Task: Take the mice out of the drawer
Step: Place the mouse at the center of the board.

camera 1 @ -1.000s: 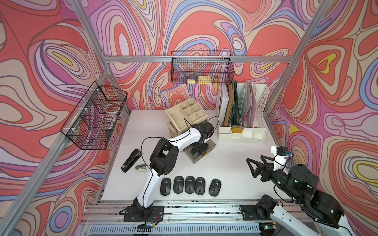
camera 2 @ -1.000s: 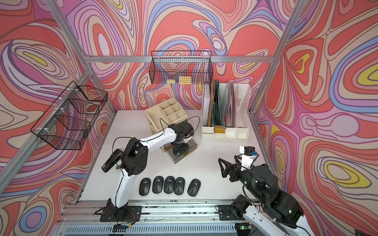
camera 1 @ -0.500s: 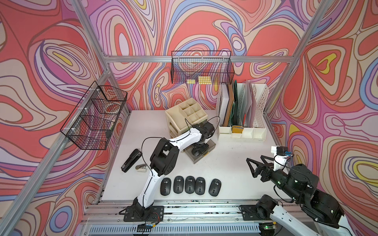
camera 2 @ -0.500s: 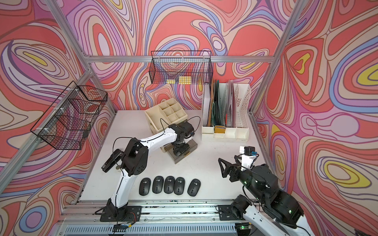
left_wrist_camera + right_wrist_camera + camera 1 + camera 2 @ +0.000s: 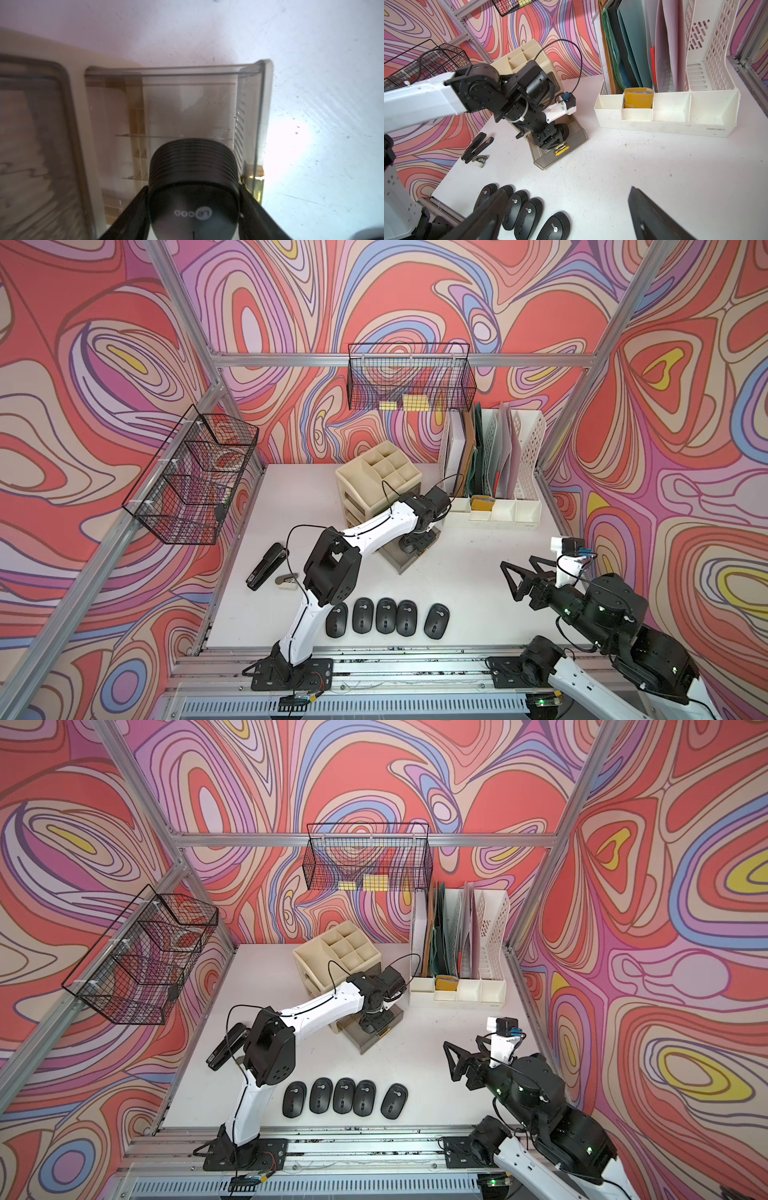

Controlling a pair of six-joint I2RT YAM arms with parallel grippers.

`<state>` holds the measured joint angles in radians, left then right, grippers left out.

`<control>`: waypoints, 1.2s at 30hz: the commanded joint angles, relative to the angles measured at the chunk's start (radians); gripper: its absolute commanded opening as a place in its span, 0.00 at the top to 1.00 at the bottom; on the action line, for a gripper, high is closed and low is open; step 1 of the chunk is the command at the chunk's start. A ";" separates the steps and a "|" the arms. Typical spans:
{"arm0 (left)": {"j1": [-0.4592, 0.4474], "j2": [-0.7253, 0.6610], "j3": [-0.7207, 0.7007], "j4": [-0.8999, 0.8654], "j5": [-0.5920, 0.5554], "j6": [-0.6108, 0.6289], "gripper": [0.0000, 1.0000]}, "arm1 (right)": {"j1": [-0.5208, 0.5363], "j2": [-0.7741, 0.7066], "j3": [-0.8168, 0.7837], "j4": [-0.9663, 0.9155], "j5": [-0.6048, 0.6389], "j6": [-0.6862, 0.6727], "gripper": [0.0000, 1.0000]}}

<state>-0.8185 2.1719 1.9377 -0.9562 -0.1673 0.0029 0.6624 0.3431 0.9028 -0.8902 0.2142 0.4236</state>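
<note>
At the far left of the white surface point(image 5: 465, 572), a long black stapler point(image 5: 266, 566) is lying apart from the job. Next along, five of the mice point(image 5: 385, 615) are sitting in a neat row near the front edge, already out. Toward the middle, the left gripper point(image 5: 193, 207) is reaching down into the open drawer point(image 5: 250, 99) of the beige organizer point(image 5: 374, 472). It is pinching the sixth mouse point(image 5: 193, 166) across its flanks, jaws about half spread and pressing on both sides. That mouse is sitting within the smoky, clear drawer walls — whether it is resting on the drawer floor I cannot tell.

It is looking like a small, hard plastic shell: probably light and stiff, with a smooth domed top that would likely slip. The ribbed sides are offering the surer hold, and the thin drawer walls are leaving little room for a tilt.

At the far right, the right gripper point(image 5: 509, 581) is hovering wide open and empty — well apart from the row.
</note>
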 commanded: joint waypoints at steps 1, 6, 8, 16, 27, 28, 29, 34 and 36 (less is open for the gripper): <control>-0.025 -0.077 0.034 -0.034 -0.041 -0.034 0.42 | 0.000 -0.006 -0.008 -0.001 0.008 -0.002 0.04; -0.052 -0.143 0.000 -0.063 -0.031 -0.154 0.43 | 0.000 -0.010 -0.007 0.000 0.008 -0.003 0.04; -0.068 -0.173 -0.036 -0.059 -0.019 -0.218 0.42 | 0.000 -0.015 -0.006 0.000 0.005 -0.004 0.04; -0.157 -0.243 -0.120 -0.099 -0.009 -0.507 0.43 | 0.001 -0.025 0.052 -0.051 -0.072 0.003 0.04; -0.361 -0.221 -0.080 -0.115 0.018 -0.815 0.43 | 0.001 -0.087 0.224 -0.325 -0.202 0.009 0.03; -0.379 -0.211 -0.073 -0.115 0.024 -0.839 0.43 | 0.000 -0.100 0.234 -0.343 -0.205 0.009 0.03; -0.395 -0.200 -0.067 -0.115 0.026 -0.867 0.43 | 0.000 -0.113 0.244 -0.358 -0.210 0.010 0.03; -0.471 -0.165 -0.079 -0.051 0.045 -0.974 0.43 | 0.000 -0.164 0.291 -0.440 -0.215 0.017 0.03; -0.497 -0.142 -0.079 -0.020 0.061 -1.004 0.43 | 0.000 -0.185 0.303 -0.470 -0.210 0.021 0.03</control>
<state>-1.2915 1.9854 1.8469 -1.0176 -0.1265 -0.9085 0.6624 0.1848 1.1870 -1.2804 0.0143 0.4347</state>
